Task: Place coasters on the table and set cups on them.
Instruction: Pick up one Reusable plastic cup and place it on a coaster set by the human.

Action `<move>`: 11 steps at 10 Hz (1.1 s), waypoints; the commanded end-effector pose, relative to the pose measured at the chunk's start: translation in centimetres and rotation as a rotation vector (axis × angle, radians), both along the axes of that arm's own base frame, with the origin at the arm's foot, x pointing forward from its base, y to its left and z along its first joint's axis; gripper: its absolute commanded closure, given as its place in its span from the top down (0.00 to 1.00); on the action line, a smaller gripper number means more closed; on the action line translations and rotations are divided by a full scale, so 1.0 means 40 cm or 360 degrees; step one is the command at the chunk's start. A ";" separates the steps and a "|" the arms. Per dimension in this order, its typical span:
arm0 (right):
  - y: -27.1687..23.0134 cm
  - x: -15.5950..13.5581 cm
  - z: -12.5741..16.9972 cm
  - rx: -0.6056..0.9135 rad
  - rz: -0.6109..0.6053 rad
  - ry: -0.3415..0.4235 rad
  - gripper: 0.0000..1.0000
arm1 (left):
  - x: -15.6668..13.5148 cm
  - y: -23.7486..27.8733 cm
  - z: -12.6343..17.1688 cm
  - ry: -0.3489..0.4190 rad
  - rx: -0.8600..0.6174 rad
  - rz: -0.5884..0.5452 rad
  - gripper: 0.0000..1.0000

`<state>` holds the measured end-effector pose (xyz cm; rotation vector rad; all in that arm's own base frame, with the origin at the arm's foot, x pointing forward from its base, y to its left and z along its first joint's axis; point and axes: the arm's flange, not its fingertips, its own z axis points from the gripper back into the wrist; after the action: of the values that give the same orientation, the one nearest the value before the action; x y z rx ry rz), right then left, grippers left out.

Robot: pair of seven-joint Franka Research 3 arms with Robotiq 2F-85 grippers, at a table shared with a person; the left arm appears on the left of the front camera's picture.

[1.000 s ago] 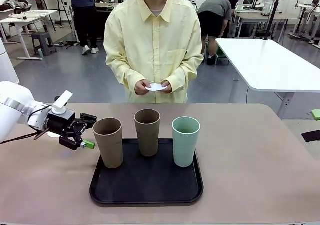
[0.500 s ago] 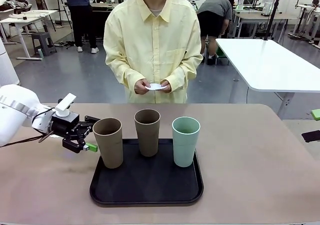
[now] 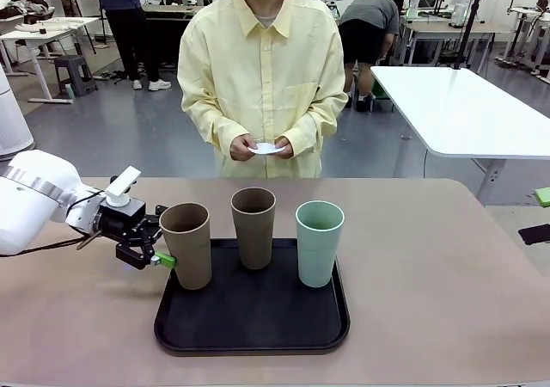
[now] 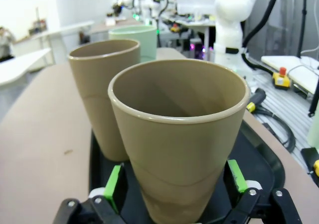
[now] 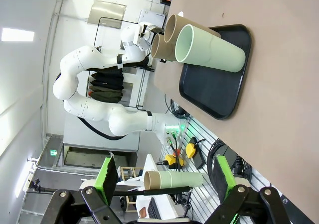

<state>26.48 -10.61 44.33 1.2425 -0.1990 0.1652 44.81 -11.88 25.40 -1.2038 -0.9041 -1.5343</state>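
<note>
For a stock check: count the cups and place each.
3, all on the black tray: the left brown cup at its left edge between the left gripper's open jaws, the middle brown cup farther back, the mint green cup at right.

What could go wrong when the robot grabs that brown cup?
The robot's left hand is open around the left brown cup, quite low down, so the tall cup might tip when lifted. The other brown cup stands close beside it on the tray and could get bumped. One coaster lies on the table by the left arm, but the rest are in the person's hands, so the other cups may have nowhere proper to land.
</note>
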 end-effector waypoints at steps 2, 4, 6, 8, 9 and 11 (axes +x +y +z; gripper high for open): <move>0.000 0.003 -0.001 0.0023 0.0010 -0.0014 1.00 | 0.009 -0.022 -0.024 -0.0056 -0.0026 -0.0072 1.00; 0.000 0.003 -0.001 0.0023 0.0010 -0.0014 1.00 | 0.012 -0.027 -0.036 -0.0028 -0.0031 -0.0089 1.00; 0.000 0.003 -0.001 0.0023 0.0010 -0.0014 1.00 | 0.013 -0.027 -0.037 -0.0019 -0.0049 -0.0106 0.40; 0.000 0.003 -0.001 0.0023 0.0010 -0.0014 1.00 | 0.014 -0.025 -0.034 -0.0024 -0.0040 -0.0115 0.00; 0.000 0.003 -0.001 0.0023 0.0010 -0.0014 1.00 | 0.013 -0.024 -0.033 -0.0024 -0.0033 -0.0111 0.38; 0.000 0.003 -0.001 0.0023 0.0010 -0.0014 1.00 | 0.011 -0.021 -0.029 -0.0029 -0.0026 -0.0111 0.00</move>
<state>26.48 -10.61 44.33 1.2425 -0.1990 0.1652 45.29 -12.99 24.12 -1.2485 -0.8780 -1.5575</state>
